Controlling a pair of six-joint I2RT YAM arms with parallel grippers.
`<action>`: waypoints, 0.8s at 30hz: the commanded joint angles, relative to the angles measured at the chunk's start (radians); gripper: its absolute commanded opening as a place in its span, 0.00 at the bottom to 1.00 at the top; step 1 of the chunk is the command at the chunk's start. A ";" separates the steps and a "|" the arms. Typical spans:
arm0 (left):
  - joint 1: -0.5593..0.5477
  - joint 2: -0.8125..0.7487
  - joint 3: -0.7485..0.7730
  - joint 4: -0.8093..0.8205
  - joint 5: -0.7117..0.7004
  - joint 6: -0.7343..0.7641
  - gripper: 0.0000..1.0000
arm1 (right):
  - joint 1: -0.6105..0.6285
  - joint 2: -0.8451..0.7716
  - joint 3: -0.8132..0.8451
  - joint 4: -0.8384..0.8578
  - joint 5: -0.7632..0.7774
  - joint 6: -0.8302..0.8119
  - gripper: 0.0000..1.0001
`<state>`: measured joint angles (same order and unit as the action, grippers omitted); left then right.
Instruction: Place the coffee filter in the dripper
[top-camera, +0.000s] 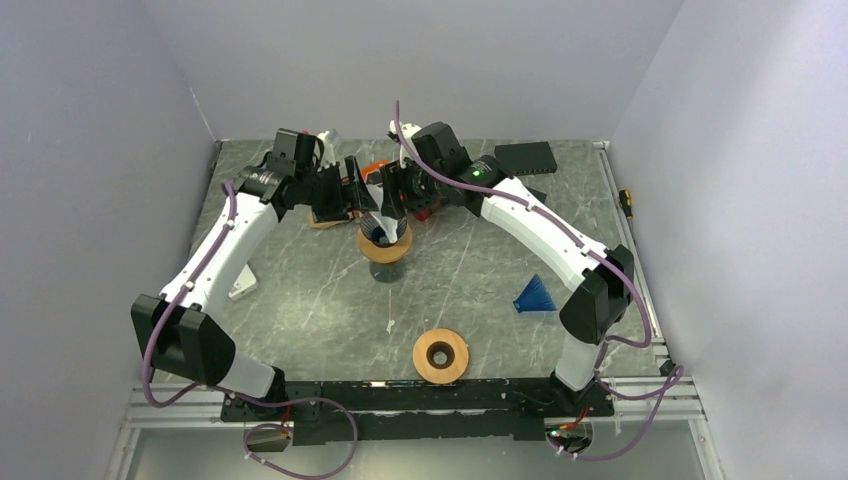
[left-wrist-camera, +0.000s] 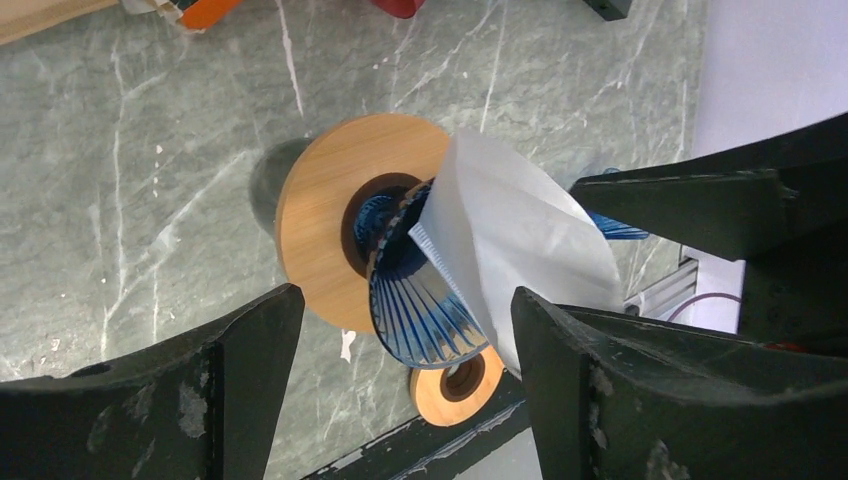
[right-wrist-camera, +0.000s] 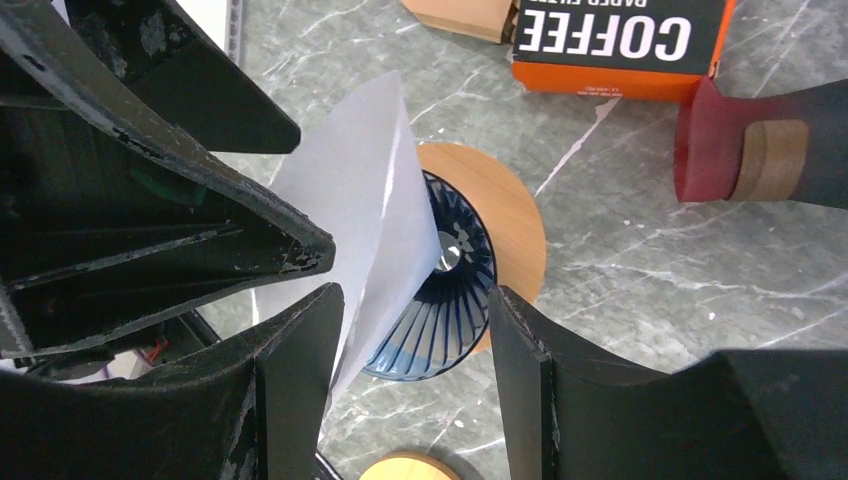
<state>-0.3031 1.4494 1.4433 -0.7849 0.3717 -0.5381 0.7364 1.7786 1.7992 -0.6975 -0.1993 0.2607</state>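
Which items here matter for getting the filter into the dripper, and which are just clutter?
Job:
coffee filter
blue dripper
wooden ring holding it
left gripper
right gripper

Lying about:
second blue dripper
spare wooden ring
orange coffee box
black tray
red-and-wood object

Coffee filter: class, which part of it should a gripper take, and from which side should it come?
Pinch the filter by its free upper edge, which stands clear of the dripper rim. It is a thin folded sheet tilted out of the cone, so come from above and close across its flat faces; its lower tip sits inside the ribbed cone, hard to reach.
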 joint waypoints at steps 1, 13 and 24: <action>-0.005 0.013 0.045 -0.039 -0.091 0.015 0.81 | 0.002 -0.025 0.002 0.029 0.049 -0.023 0.59; -0.005 0.018 0.067 -0.093 -0.131 0.064 0.77 | 0.001 -0.037 -0.076 0.034 0.084 -0.034 0.59; -0.015 0.043 0.055 -0.089 -0.120 0.079 0.82 | 0.001 -0.016 -0.089 0.065 0.065 -0.027 0.59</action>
<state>-0.3054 1.4857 1.4761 -0.8814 0.2474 -0.4797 0.7364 1.7786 1.6913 -0.6872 -0.1360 0.2390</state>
